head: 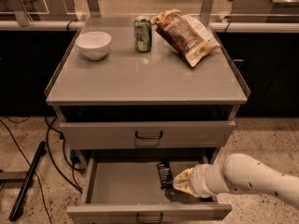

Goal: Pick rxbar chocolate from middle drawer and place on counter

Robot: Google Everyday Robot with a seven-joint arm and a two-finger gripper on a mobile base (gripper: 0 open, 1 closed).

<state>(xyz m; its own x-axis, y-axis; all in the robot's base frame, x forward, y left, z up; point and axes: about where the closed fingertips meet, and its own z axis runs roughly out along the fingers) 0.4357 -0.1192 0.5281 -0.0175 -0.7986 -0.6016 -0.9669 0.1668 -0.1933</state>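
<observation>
The rxbar chocolate (164,174) is a small black bar with white lettering. It lies on the grey floor of the open middle drawer (124,185), near the drawer's centre right. My gripper (176,184) reaches into the drawer from the right on a white arm and sits right against the bar's right side, low over the floor. Its tip is wrapped in beige and hides where it meets the bar. The counter (140,78) is the flat grey top of the cabinet above.
On the counter stand a white bowl (93,44), a green can (143,33) and a brown-and-yellow chip bag (186,35). The drawer above (148,135) is closed. Dark cables (56,148) and a black pole (27,181) lie on the floor at left.
</observation>
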